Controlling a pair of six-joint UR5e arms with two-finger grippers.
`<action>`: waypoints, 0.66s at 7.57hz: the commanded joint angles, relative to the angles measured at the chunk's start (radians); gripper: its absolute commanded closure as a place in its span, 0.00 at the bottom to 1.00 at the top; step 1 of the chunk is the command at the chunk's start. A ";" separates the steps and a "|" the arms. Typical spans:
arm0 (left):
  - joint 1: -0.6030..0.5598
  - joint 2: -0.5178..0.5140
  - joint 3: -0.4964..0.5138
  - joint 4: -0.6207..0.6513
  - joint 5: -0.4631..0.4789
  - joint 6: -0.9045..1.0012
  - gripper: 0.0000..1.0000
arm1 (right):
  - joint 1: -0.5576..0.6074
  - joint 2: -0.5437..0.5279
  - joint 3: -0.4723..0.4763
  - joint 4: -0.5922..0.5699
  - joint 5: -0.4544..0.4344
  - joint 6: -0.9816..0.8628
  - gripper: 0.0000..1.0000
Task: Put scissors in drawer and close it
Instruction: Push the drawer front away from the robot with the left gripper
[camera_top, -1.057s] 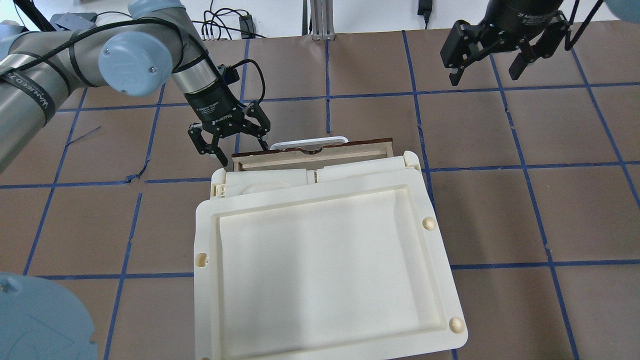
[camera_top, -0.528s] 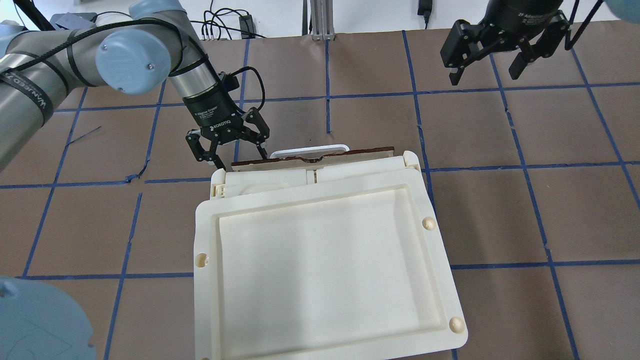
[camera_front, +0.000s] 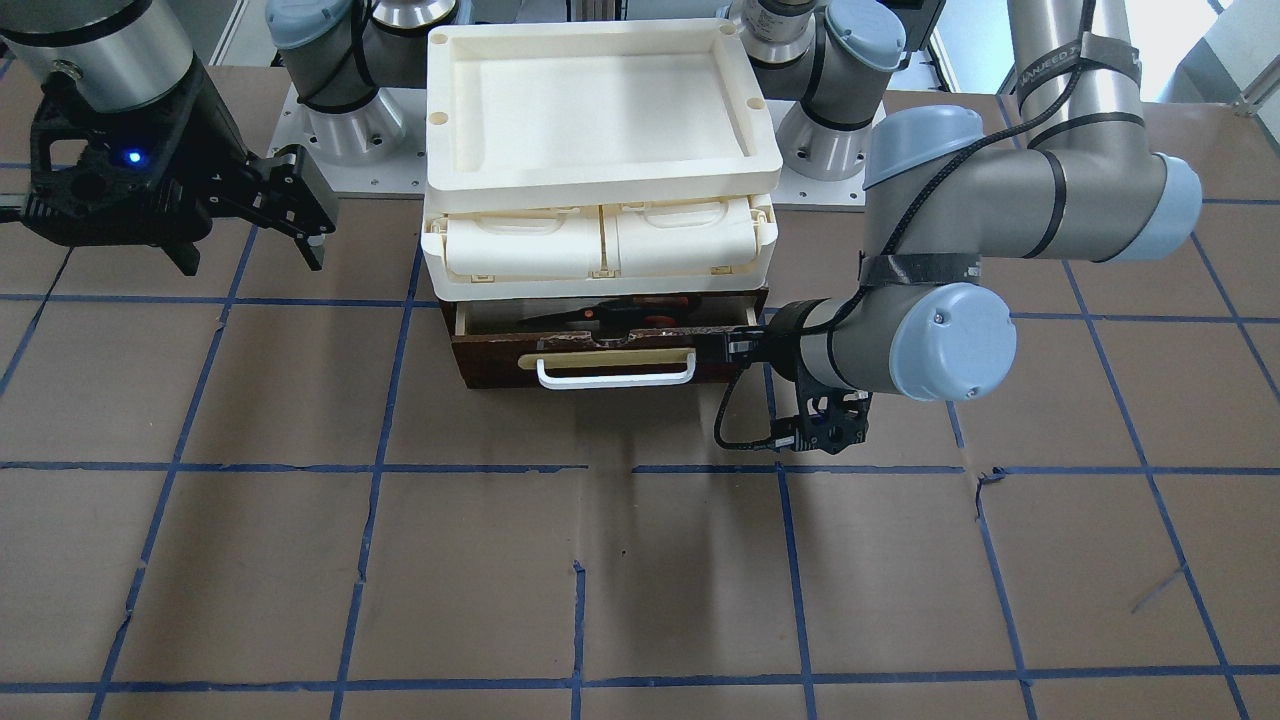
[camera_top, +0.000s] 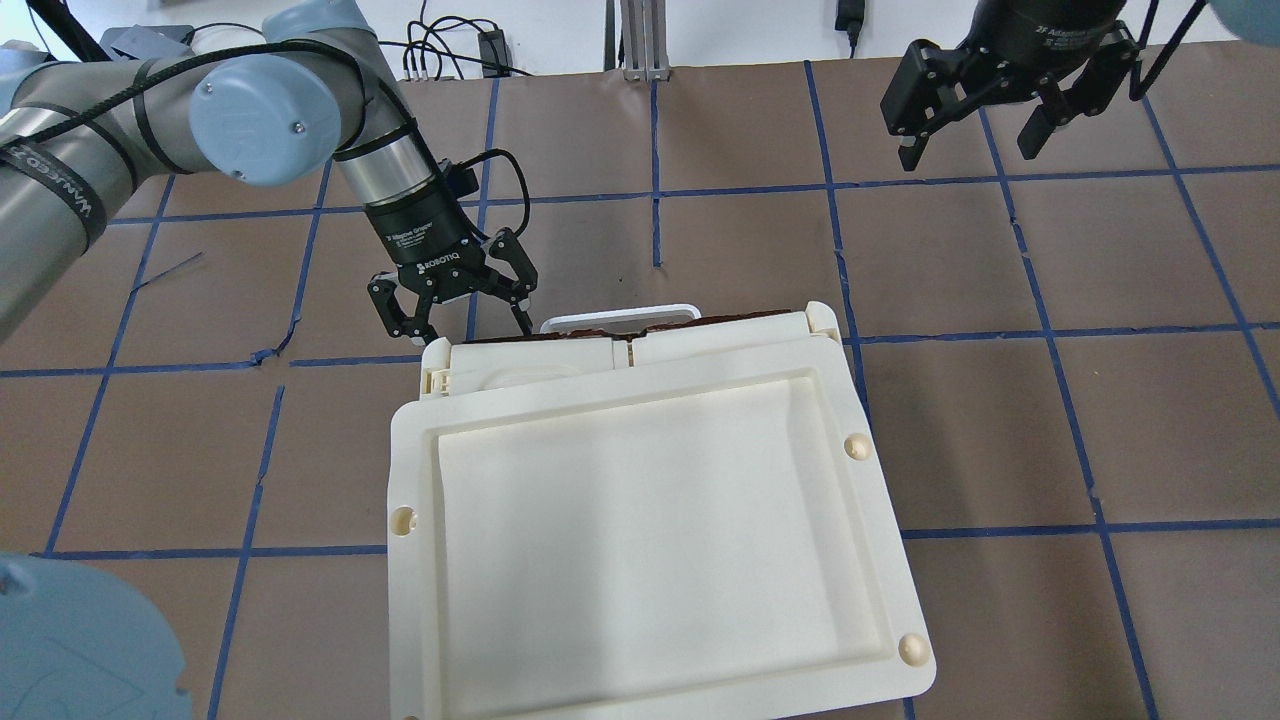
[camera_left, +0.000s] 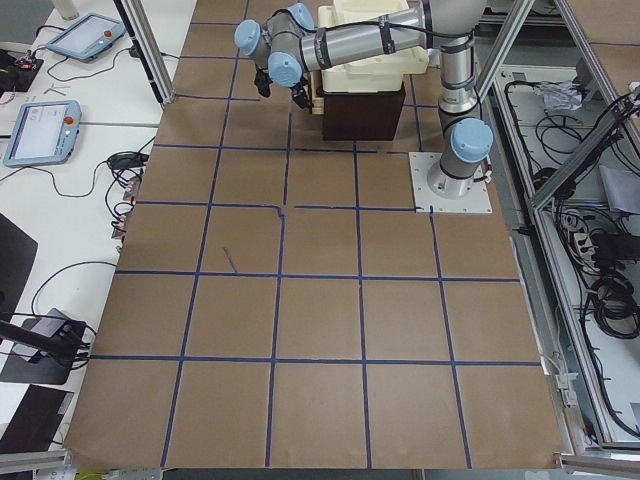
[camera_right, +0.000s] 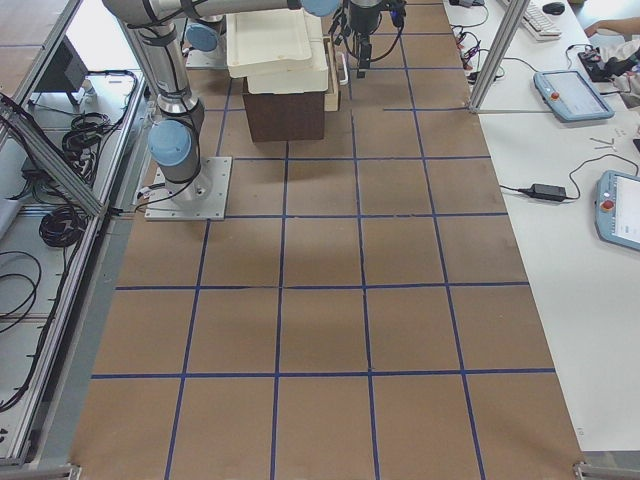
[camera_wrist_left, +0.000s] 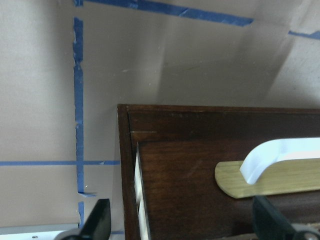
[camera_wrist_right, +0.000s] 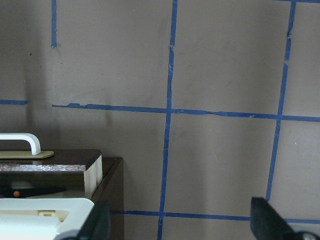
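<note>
There is one pair of scissors (camera_front: 600, 318), one drawer (camera_front: 500, 365) with one white bar handle (camera_front: 615, 378), two cream compartments (camera_front: 600, 243) above it, one cream tray (camera_front: 770, 160) on top, and two grippers. The scissors lie inside the drawer, under the compartments, seen through the narrow slot left between the drawer front and the unit. Compared with a second ago, the drawer has slid in: the pale wood interior that showed from overhead is gone, and only a thin brown strip and the handle now stick out past the cream unit. The left gripper (camera_top: 460, 326) has moved in with it, toward the unit. Its fingers are spread, gripping nothing, and straddle the drawer's end on the robot's left. One fingertip (camera_top: 524, 318) is at the drawer front, though contact cannot be confirmed. The right gripper (camera_top: 966, 150) hangs where it was, jaws wide and holding nothing, well apart from the unit. In the left wrist view a pale sliver of drawer side still shows, so the front is not flush. Beyond the handle the taped table (camera_front: 640, 560) spreads wide.
</note>
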 joint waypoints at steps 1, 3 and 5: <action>-0.001 0.002 -0.023 -0.045 0.000 0.010 0.00 | 0.000 0.000 0.000 0.000 0.001 0.000 0.00; -0.003 0.008 -0.055 -0.045 0.000 0.011 0.00 | 0.002 -0.002 -0.002 0.000 0.001 0.002 0.00; -0.001 0.012 -0.055 -0.061 0.000 0.011 0.00 | 0.002 -0.002 -0.002 0.000 0.001 0.000 0.00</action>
